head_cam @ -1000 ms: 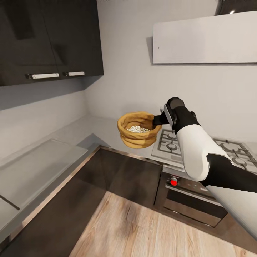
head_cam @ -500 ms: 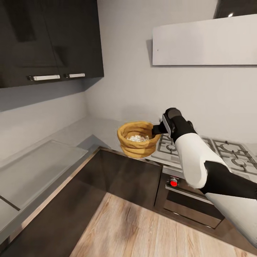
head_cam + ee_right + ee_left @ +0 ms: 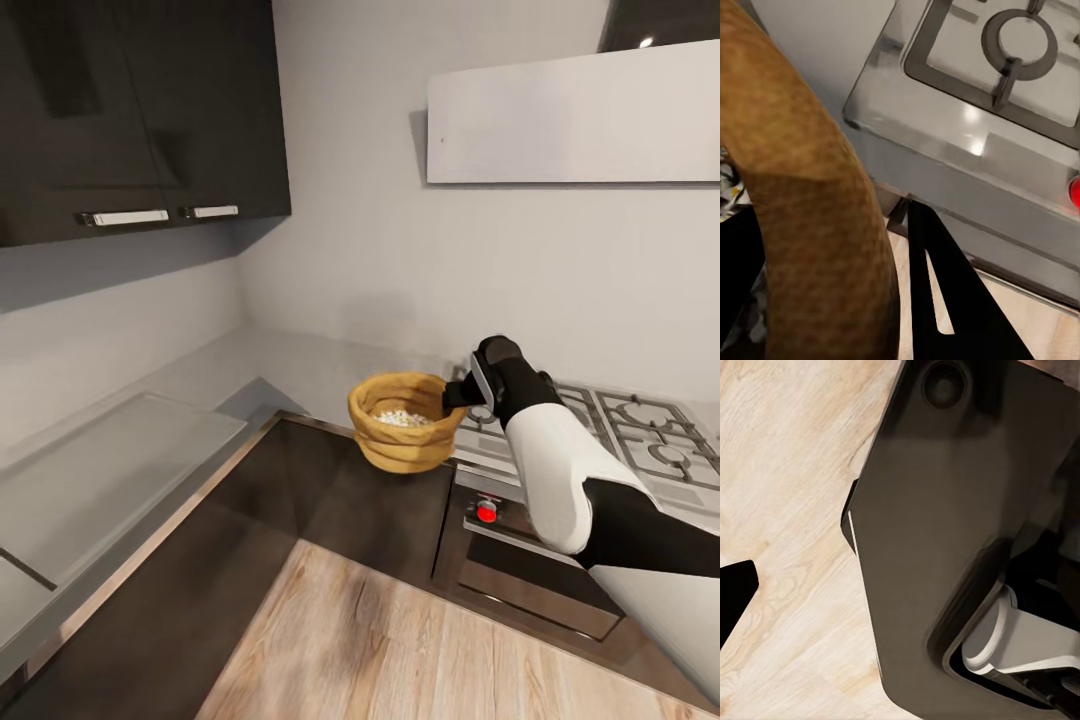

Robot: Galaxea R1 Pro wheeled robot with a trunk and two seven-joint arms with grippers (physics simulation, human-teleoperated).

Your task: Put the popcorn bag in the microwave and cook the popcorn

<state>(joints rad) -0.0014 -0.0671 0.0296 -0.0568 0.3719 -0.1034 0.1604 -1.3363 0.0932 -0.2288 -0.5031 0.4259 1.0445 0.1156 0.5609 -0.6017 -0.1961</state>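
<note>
One sack, one arm: we are carrying the popcorn bag (image 3: 404,435) in our right gripper (image 3: 457,394), which is pinching the bag's thick rolled rim beside the gas hob (image 3: 590,420). The bag is hanging in the air over the edge of the countertop (image 3: 300,365), above the dark cabinet fronts. White popcorn (image 3: 403,417) is showing in its mouth, and we are looking to carry the bag upright to the microwave for heating, without spilling. Our left gripper's state we cannot tell; its camera is facing the wooden floor (image 3: 787,510).
</note>
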